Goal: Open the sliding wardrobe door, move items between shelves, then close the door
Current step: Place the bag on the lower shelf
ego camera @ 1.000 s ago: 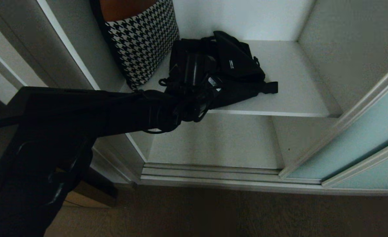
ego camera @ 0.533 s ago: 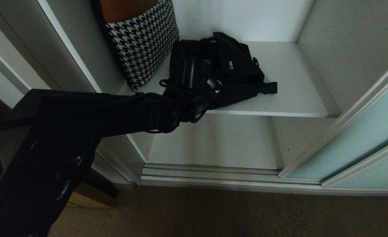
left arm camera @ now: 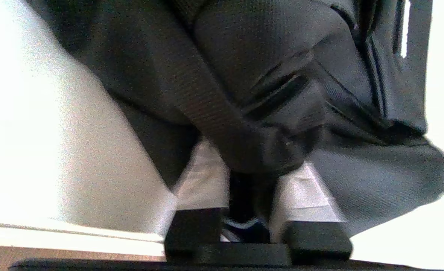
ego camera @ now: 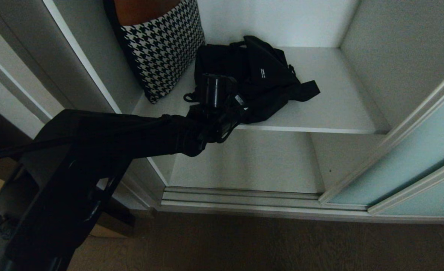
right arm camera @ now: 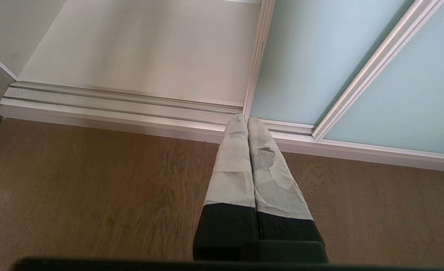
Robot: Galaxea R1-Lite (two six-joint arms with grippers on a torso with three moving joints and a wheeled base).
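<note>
The black bag [ego camera: 267, 75] lies crumpled on the upper shelf [ego camera: 335, 109], beside the houndstooth piece [ego camera: 161, 49] leaning in the left corner. My left gripper [ego camera: 229, 102] reaches in from the left at the bag's front edge. In the left wrist view the left gripper [left arm camera: 250, 184] is shut on a bunched strap of the black bag [left arm camera: 259, 75], with pale fingers [left arm camera: 203, 180] on both sides of the dark fabric. My right gripper [right arm camera: 243, 121] hangs shut and parked over the floor by the sliding wardrobe door [right arm camera: 301, 56].
The sliding wardrobe door [ego camera: 406, 165] stands pushed to the right, leaving the left bay open. A lower shelf [ego camera: 244, 162] lies bare beneath the upper one. The silver floor track [ego camera: 244, 201] runs along the front, with brown wooden floor [ego camera: 244, 244] before it.
My left gripper has closed on the bag's strap. The arm has lifted a little, and the bag has bunched with its right strap end raised.
</note>
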